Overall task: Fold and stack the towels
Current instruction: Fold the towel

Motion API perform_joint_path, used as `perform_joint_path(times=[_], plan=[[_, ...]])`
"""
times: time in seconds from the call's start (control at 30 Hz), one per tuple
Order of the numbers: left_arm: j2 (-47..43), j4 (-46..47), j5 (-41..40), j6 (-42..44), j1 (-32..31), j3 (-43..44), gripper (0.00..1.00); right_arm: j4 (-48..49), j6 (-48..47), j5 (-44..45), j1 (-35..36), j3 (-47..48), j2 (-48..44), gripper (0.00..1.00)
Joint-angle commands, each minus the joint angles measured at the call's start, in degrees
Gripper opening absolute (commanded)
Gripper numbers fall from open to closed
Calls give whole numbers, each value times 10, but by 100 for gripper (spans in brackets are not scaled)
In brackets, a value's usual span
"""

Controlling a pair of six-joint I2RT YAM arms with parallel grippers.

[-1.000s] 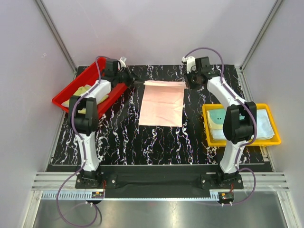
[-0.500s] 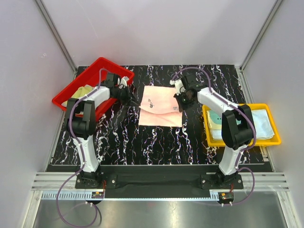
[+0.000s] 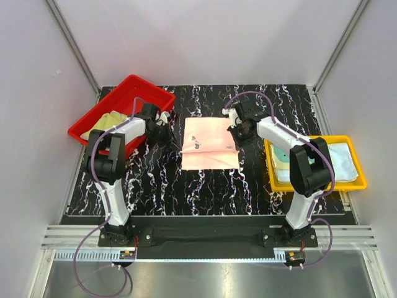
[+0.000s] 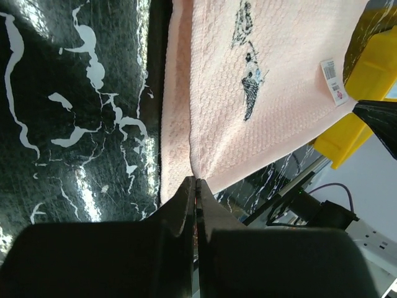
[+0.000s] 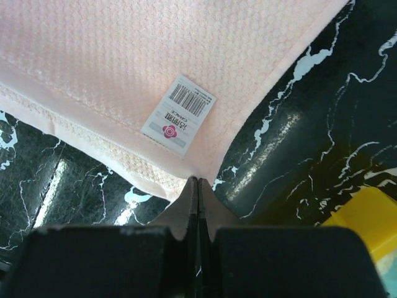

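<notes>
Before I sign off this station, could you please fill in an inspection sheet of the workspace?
Surface: glossy black marbled table.
Job's things: pink towel mid-table, far edge folded over toward the near edge, tag showing; yellow-green towel in the red tray; teal towel and pale blue towel in the yellow tray.
Clutter: nothing seen.
Grippers: left gripper and right gripper, fingers shut on the pink towel's folded-over corners.
Cables: purple cables loop along both arms.
Surroundings: pale walls, metal frame rails.
</notes>
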Motion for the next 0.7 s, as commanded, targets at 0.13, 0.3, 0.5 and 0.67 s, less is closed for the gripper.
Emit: perform_joint_path(times=[0.13,0.3,0.5,0.67], plan=[[-121,36,4,-76,-16,-14,0,-35,1,55,5,35,-77,0],[-138,57,-41,-76,-35,-92,0,-14,32,39,11,-38,-95,0],[-129,73,-73,-64,-55,-151,0,-5,61,19,18,-85,-68,0],[-108,62,-112,-44,-56,-155,0,-5,63,13,23,-93,-49,0]])
